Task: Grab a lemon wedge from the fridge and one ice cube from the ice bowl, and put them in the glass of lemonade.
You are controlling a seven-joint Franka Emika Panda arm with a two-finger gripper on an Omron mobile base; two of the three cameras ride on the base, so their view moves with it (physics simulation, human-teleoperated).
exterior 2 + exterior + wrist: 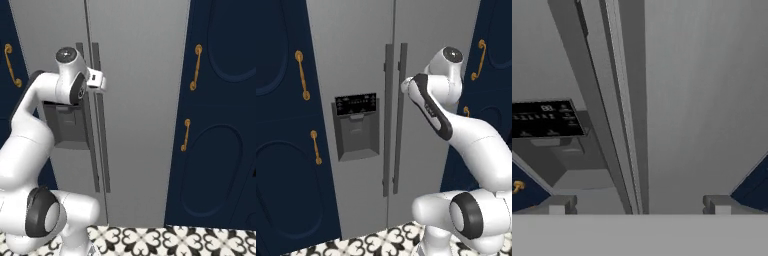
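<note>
Spread jaws of the gripper [639,204] hold nothing, close before the tall grey metallic two-door fridge [431,45], both doors shut. Left of its long vertical handles [394,120] sits the black dispenser panel [357,105]. Judgement: nothing fetched yet; every step remains.

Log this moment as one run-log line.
phase: reaching for fridge | doors: shut | gripper: open, empty, facing right door handle | lemon wedge: not fetched
</note>
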